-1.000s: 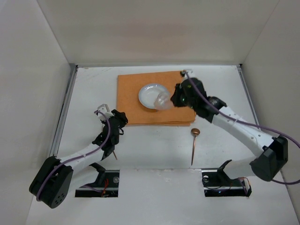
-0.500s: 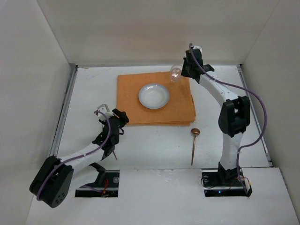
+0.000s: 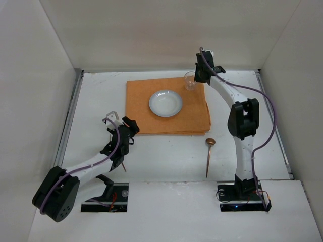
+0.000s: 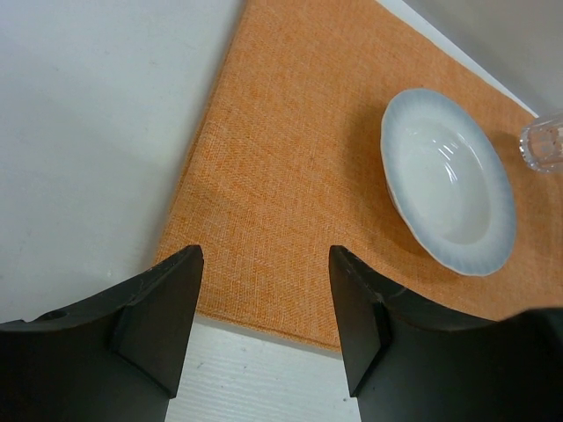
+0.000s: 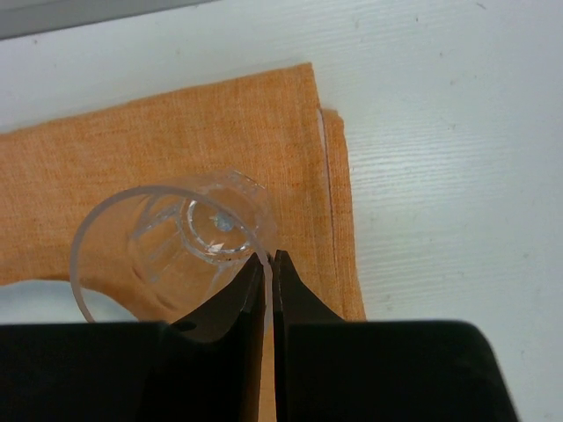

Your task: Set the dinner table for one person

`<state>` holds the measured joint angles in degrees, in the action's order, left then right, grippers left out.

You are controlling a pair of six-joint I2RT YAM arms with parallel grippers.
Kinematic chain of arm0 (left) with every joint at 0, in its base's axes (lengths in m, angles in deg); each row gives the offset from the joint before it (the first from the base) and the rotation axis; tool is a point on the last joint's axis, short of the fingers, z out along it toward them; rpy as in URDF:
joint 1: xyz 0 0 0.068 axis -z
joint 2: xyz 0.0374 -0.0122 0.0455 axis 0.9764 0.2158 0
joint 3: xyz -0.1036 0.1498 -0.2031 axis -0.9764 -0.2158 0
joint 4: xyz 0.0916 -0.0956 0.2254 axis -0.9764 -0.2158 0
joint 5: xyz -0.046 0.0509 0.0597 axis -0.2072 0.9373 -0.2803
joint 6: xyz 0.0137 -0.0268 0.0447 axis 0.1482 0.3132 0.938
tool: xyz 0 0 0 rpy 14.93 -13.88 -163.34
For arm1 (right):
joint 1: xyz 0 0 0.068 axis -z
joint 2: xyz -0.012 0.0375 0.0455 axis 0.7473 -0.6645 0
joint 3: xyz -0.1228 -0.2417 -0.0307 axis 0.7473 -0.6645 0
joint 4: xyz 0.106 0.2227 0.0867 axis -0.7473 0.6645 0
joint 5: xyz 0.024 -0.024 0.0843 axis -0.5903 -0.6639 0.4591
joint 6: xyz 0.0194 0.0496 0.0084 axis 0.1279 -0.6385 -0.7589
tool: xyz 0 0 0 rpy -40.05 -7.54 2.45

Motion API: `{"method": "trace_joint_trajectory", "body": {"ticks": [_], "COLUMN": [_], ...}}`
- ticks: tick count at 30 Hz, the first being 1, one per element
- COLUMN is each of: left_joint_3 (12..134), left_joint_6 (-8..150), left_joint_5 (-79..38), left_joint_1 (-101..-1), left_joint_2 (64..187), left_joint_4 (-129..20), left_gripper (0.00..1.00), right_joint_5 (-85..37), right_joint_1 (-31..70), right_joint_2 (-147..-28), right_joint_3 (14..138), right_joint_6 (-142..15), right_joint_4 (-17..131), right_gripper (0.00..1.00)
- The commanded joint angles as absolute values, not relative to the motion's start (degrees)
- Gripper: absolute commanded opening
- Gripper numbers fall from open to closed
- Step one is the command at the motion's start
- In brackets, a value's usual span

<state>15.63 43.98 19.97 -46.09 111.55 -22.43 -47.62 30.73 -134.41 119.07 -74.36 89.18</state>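
From above: the white surface [image 3: 101, 96] spreads wide under everything, with a rail down each side. The orange mat [image 3: 146, 101] lies across its far middle, and the bowl [image 3: 165, 103] sits on the mat. My right arm is stretched far out. The right gripper [image 3: 194, 76] is at the mat's far right corner, clamped on the glass [image 3: 190, 80], which is upright. I can't tell whether its base is down on the cloth. A spoon [image 3: 208, 155] lies on bare surface near the mat's near right corner. My left gripper [image 3: 130, 126] is low, just beside the mat's near left corner.

Left wrist: the left gripper [image 4: 264, 264] is spread wide with nothing between the fingers. The mat [image 4: 290, 158] has its near edge just ahead of them. The bowl [image 4: 444, 180] is off to the right, and the glass [image 4: 545, 141] is cut by the frame edge. Bare surface [image 4: 88, 105] lies to the left.

Right wrist: I look straight down into the glass [image 5: 176, 246]. The right gripper [image 5: 268, 264] has its fingers nearly together, pinching the glass wall at the rim. The mat [image 5: 132, 149] lies under it, and the surface [image 5: 440, 132] is to the right.
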Motion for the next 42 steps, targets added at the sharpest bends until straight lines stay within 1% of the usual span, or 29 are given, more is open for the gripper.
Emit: {"method": "trace_joint_trajectory", "body": {"ticks": [1,7,11,13,16,18,21,25,34,39,41,42], "left_joint_3": [16.8,17.2,17.3,17.1,17.1,17.0,17.1,17.0,17.1,17.0,16.9,16.9], "left_joint_6": [45.0,45.0,44.8,45.0,44.9,44.8,45.0,44.8,44.7,44.5,44.6,44.3], "left_joint_5": [21.6,21.6,21.1,21.6,21.2,21.1,21.4,21.2,21.4,21.4,21.5,21.1], "left_joint_1": [-45.8,-45.7,-46.0,-45.9,-46.4,-46.4,-46.0,-46.0,-45.7,-45.5,-45.7,-45.9], "left_joint_2": [109.5,110.9,111.3,110.8,110.9,110.5,111.0,110.5,111.2,110.4,110.3,110.3], "left_joint_4": [-20.7,-20.7,-20.9,-20.7,-20.7,-20.7,-20.7,-20.7,-20.7,-20.7,-20.7,-20.7], "left_gripper": [0.57,0.57,0.57,0.57,0.57,0.57,0.57,0.57,0.57,0.57,0.57,0.57], "right_joint_5": [-48.7,-47.7,-45.8,-45.3,-45.0,-45.0,-45.0,-44.9,-44.9,-44.2,-44.7,-44.9], "right_joint_1": [32.2,33.5,34.3,34.5,34.6,34.4,34.3,34.3,34.3,33.9,33.2,32.7], "right_joint_2": [-136.6,-139.8,-142.0,-142.7,-142.3,-141.3,-139.4,-136.7,-125.2,-120.4,-116.7,-114.0], "right_joint_3": [123.3,125.1,127.3,128.3,128.3,128.4,128.5,128.2,119.5,115.3,110.0,105.8], "right_joint_6": [-73.6,-73.7,-74.2,-74.6,-74.9,-75.0,-75.0,-75.3,-76.1,-76.3,-76.8,-77.4], "right_joint_4": [90.3,91.4,92.2,93.1,92.5,91.7,91.1,90.6,84.9,83.8,81.7,79.9], "right_gripper": [0.08,0.09,0.13,0.19,0.33,0.4,0.47,0.53,0.58,0.58,0.56,0.5]}}
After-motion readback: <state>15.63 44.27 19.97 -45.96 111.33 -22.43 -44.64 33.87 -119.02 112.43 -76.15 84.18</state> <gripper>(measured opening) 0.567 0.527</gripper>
